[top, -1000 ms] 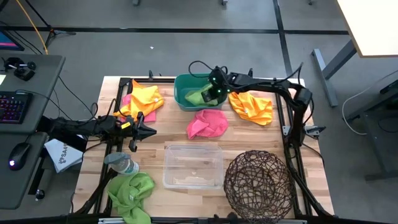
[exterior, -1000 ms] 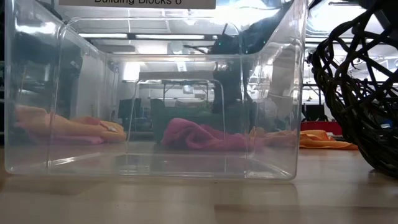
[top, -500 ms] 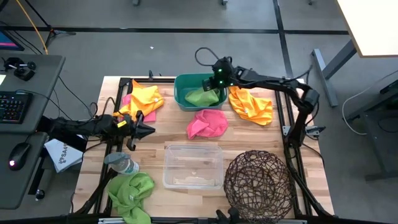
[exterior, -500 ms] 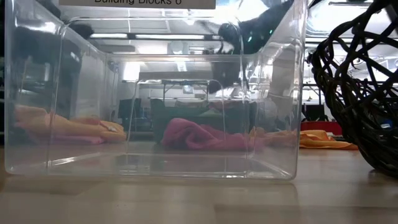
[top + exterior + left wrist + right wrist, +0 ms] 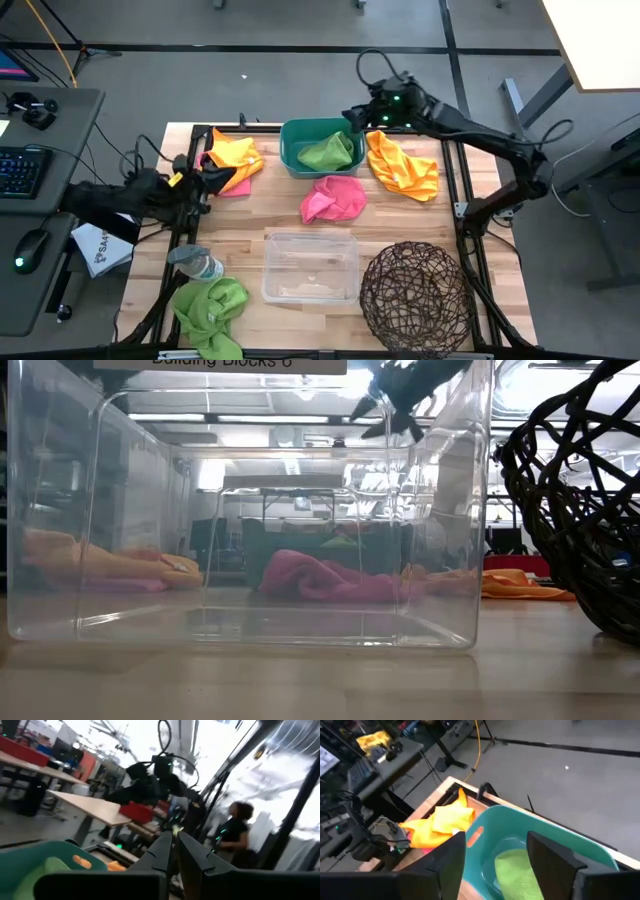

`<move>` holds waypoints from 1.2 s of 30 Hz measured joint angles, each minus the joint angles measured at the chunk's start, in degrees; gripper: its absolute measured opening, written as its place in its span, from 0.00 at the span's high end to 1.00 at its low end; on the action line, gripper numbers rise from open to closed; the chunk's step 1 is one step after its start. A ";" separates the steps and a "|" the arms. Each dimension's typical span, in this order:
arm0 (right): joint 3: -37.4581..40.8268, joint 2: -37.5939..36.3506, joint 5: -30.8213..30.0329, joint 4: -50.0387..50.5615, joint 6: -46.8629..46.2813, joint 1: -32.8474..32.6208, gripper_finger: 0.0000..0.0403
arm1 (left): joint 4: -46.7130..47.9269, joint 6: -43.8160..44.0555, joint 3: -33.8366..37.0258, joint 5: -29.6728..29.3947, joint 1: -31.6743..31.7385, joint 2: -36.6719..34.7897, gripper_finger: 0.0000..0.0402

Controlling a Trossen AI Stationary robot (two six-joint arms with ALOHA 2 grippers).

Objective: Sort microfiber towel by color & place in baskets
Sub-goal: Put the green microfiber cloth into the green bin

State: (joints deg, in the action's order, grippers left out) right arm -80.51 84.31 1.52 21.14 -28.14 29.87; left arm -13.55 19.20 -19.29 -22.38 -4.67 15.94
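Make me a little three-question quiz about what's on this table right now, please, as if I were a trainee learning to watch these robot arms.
1. True or false: a green towel lies inside the teal tub.
2. Which container holds no towel? A) teal tub B) clear bin C) both hold one
3. Fill in: the right gripper is raised above the far rim of the teal tub, with its fingers ____.

Key: 1 true; 2 B; 3 open, with nothing between them in the right wrist view.
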 joint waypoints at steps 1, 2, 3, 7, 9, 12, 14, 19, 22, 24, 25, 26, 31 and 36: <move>0.00 -0.54 0.01 0.12 -0.07 0.00 0.47 | 1.80 -0.39 -3.55 0.56 0.45 3.32 0.96; 0.00 -1.08 0.00 0.60 -0.16 0.00 0.46 | 4.22 -0.76 -7.54 1.52 0.94 6.86 0.95; 0.00 -1.48 0.00 1.06 -0.26 0.00 0.46 | 7.30 -1.22 -11.50 2.96 1.42 10.29 0.95; 0.00 -3.29 0.06 2.74 -1.65 0.00 0.45 | 23.92 -5.32 -29.68 12.40 3.22 25.96 0.87; 0.00 -3.96 0.30 4.10 -1.88 -0.13 0.45 | 33.33 -8.10 -38.97 17.01 3.85 33.68 0.81; 0.00 -4.96 0.49 6.91 -1.99 -0.59 0.45 | 45.88 -11.10 -52.02 23.65 4.19 44.10 0.70; 0.00 -5.82 0.63 8.73 -1.78 -0.97 0.45 | 52.13 -11.40 -60.25 27.78 4.24 49.91 0.62; -0.02 -7.89 0.76 14.29 -1.17 -2.07 0.45 | 74.75 -15.74 -78.27 32.86 3.31 64.25 0.48; -0.02 -9.35 0.91 18.37 0.67 -2.76 0.45 | 90.59 -18.39 -86.98 32.69 0.94 72.39 0.45; -0.02 -10.19 0.90 21.11 1.70 -3.25 0.45 | 98.13 -18.22 -91.62 32.79 -1.21 77.11 0.44; -0.02 -10.57 0.93 22.36 2.32 -3.46 0.45 | 101.21 -17.55 -93.49 32.89 -2.37 79.16 0.44; -0.02 -10.89 0.92 23.48 2.81 -3.65 0.45 | 103.71 -16.58 -95.15 33.44 -3.55 81.09 0.44; -0.02 -11.67 0.89 27.95 5.84 -4.63 0.45 | 101.28 -6.95 -97.87 42.70 -10.64 84.76 0.44; -0.02 -11.65 0.89 29.19 8.46 -5.75 0.45 | 101.59 5.37 -97.74 37.74 -19.67 85.11 0.46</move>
State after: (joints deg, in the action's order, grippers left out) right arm -80.53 72.66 2.41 50.33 -19.68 24.12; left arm 88.04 24.57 -117.03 15.36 -24.34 101.05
